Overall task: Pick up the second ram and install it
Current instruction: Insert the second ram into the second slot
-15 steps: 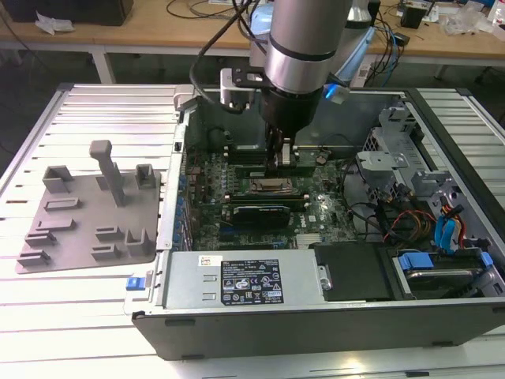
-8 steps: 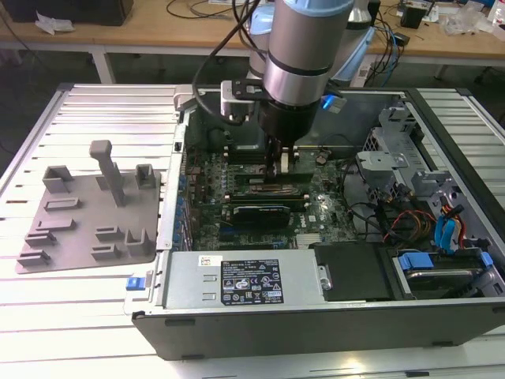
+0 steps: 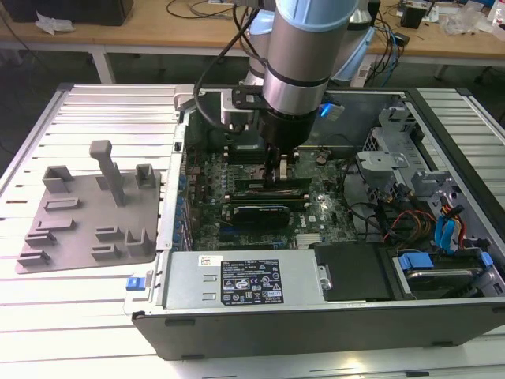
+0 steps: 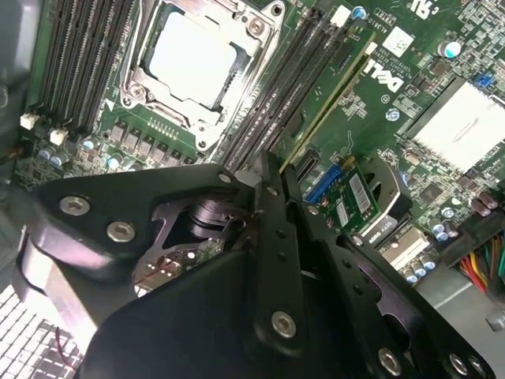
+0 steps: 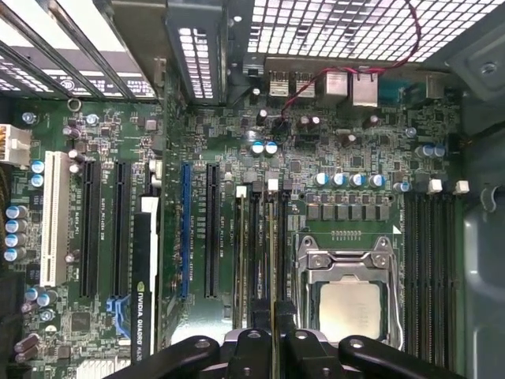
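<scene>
Jaws [image 5: 274,328] are narrow and pinched across the thin faces of the second ram [image 5: 273,253]. It sits edge-on directly between them, down at the motherboard [image 5: 118,142] inside the open PC case [image 3: 316,312]. Its long axis runs straight out from the jaws, in line with the memory slots [image 5: 256,253] just beside the processor socket [image 5: 351,304]; I can't tell whether it's fully seated. White silkscreen on the board and a printed label on the power supply [image 3: 252,282] are visible, left unread.
</scene>
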Available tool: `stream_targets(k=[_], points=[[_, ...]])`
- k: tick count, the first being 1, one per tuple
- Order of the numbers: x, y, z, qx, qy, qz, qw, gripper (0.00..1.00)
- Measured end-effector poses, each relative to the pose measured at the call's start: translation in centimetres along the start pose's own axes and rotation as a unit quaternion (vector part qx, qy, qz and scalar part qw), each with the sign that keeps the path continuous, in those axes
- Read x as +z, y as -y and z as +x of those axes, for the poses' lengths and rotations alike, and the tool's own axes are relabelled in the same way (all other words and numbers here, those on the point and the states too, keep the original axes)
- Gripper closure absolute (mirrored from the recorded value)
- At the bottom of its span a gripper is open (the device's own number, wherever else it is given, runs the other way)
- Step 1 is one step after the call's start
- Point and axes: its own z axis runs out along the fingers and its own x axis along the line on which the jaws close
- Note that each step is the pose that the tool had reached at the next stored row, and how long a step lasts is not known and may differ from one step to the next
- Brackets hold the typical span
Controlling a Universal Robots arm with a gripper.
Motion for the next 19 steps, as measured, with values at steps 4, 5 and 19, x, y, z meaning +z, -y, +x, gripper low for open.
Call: stream_targets(k=[4, 5, 19], points=[[0.71, 0.04, 0.05, 0.003, -0.0001, 0.0002, 1.0, 0.89], [0.94, 0.05, 0.07, 0.015, 0.0006, 0.0011, 0.9999, 0.89], [2.68, -0.41, -0.24, 0.019, 0.0008, 0.0014, 0.9998, 0.89]])
